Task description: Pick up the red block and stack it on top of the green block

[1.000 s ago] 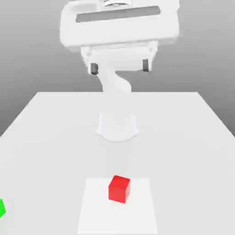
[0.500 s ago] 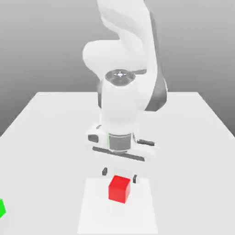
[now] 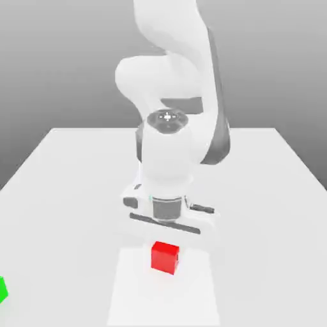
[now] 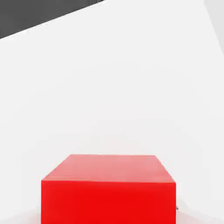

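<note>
We see the red block (image 3: pixel 165 257) sitting flat, a cube w/ no long axis; the gripper (image 3: pixel 167 237) is right above it, finger state unclear; the green block (image 3: pixel 2 289) is well apart.

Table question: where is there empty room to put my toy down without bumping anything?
The table is bare on the exterior view's right, from the arm to the edge, and on the left between the arm and the green block at the corner. It is crowded in the middle front, where the arm's hand sits low over the red block.
</note>
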